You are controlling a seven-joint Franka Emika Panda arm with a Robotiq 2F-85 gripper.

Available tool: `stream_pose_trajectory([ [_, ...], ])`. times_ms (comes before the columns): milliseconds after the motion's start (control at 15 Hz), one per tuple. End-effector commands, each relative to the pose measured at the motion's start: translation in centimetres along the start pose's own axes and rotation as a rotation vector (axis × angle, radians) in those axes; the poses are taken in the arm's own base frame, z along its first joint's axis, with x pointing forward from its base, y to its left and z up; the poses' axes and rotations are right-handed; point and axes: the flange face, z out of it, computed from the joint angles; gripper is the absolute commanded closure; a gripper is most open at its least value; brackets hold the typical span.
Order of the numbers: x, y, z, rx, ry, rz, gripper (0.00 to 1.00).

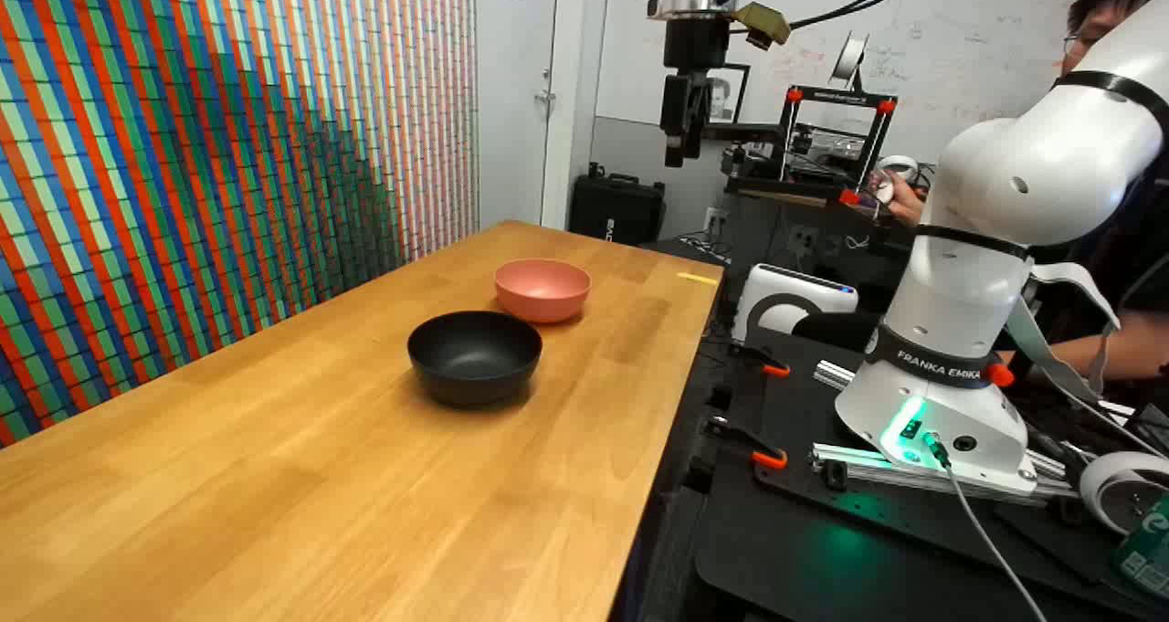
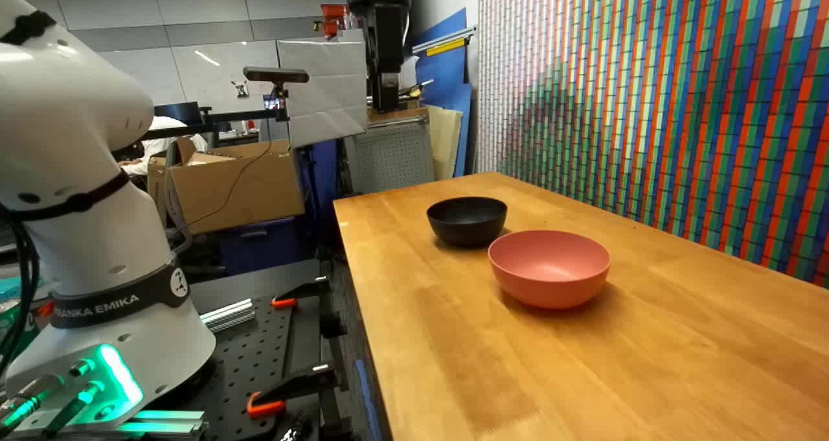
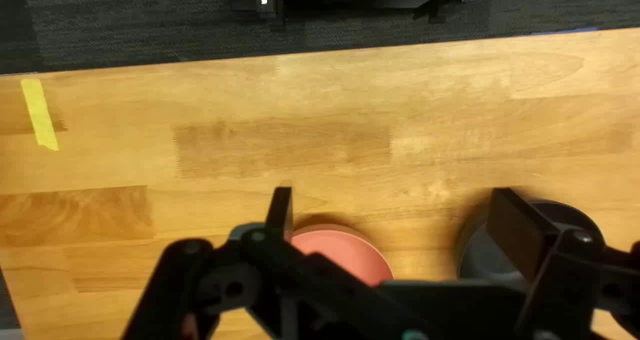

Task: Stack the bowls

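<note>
The glossy black bowl (image 1: 475, 357) and the salmon-pink bowl (image 1: 542, 293) stand upright side by side on the wooden table. Both also show in an exterior view, the black bowl (image 2: 466, 222) behind the pink bowl (image 2: 549, 269). In the wrist view a strip of table separates the pink bowl (image 3: 345, 252) from the black bowl (image 3: 481, 262); gripper parts hide much of both. My gripper (image 1: 682, 152) hangs high above the table, well clear of both bowls. It also shows in an exterior view (image 2: 386, 98). In the wrist view the gripper's fingers (image 3: 392, 190) are wide apart with nothing between them.
The wooden table (image 1: 301, 476) runs along a colourful tiled wall (image 1: 228, 129). Yellow tape (image 3: 40, 115) marks the table near a corner. Orange-tipped clamps (image 2: 265, 405) sit on the black robot stand beside the table. A person (image 1: 1110, 10) is behind the arm.
</note>
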Motion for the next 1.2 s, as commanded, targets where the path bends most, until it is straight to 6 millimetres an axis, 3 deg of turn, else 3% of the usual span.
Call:
stream_pose_trajectory([
  [0,0.0,0.0,-0.1,0.0,0.001,0.0,0.0],
  [733,0.4,-0.1,-0.2,-0.007,0.025,0.002,0.0],
  [867,2.6,-1.6,-1.0,0.009,0.126,-0.005,0.0],
  [1133,6.8,-8.4,-1.4,0.047,0.33,-0.066,0.0],
])
